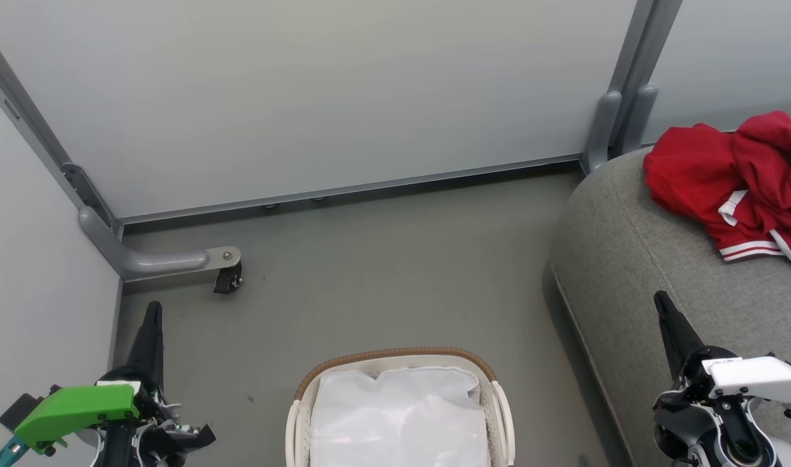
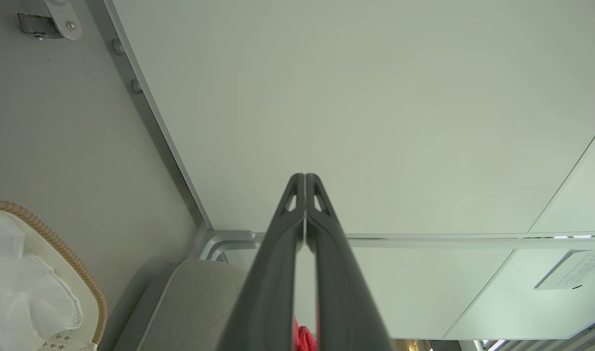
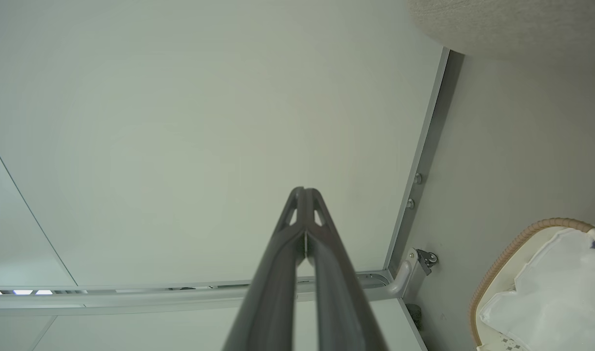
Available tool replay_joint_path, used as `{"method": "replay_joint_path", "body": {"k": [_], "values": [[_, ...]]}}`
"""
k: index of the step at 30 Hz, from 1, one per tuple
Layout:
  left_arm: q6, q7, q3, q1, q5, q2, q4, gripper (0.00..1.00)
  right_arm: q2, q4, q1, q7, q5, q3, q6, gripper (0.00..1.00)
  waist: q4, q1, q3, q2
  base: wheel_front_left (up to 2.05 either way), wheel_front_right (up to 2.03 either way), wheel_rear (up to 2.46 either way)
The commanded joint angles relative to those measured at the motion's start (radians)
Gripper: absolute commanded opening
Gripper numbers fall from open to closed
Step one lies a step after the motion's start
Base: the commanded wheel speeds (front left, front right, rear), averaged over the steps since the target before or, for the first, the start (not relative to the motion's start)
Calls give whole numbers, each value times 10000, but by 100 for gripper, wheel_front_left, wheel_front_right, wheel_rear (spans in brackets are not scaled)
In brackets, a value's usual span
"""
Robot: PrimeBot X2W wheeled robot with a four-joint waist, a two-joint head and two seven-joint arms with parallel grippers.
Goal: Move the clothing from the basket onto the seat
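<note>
The cream basket (image 1: 499, 415) with its brown woven rim stands on the floor at the bottom centre, and its white liner (image 1: 399, 415) is all that shows inside. Red clothing with white stripes (image 1: 739, 185) lies crumpled on the grey seat (image 1: 635, 259) at the right. My left gripper (image 1: 153, 310) is at the lower left, shut with nothing in it. My right gripper (image 1: 661, 301) hangs over the seat's front part, also shut and holding nothing. In the wrist views the left gripper (image 2: 305, 178) and the right gripper (image 3: 305, 191) show their tips pressed together. The basket's rim (image 2: 63, 248) (image 3: 502, 258) shows there too.
Pale partition panels (image 1: 305, 97) close off the back and left. A grey partition foot with a black caster (image 1: 227, 279) juts onto the floor at the left. Grey posts (image 1: 619, 117) stand behind the seat's corner. Bare grey floor (image 1: 395, 272) lies between basket and wall.
</note>
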Motion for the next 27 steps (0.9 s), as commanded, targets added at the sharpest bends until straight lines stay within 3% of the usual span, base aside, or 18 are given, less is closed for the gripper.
{"method": "replay_joint_path", "body": {"k": [1, 27], "values": [[-48, 38, 23, -107, -18, 9, -15, 0, -60, -39, -87, 29, 35, -21, -3, 0, 0, 0, 0, 0, 0, 0, 0], [-48, 39, 23, -107, -16, 8, -16, 0, -60, -39, -87, 29, 36, -21, -3, 0, 0, 0, 0, 0, 0, 0, 0]]}}
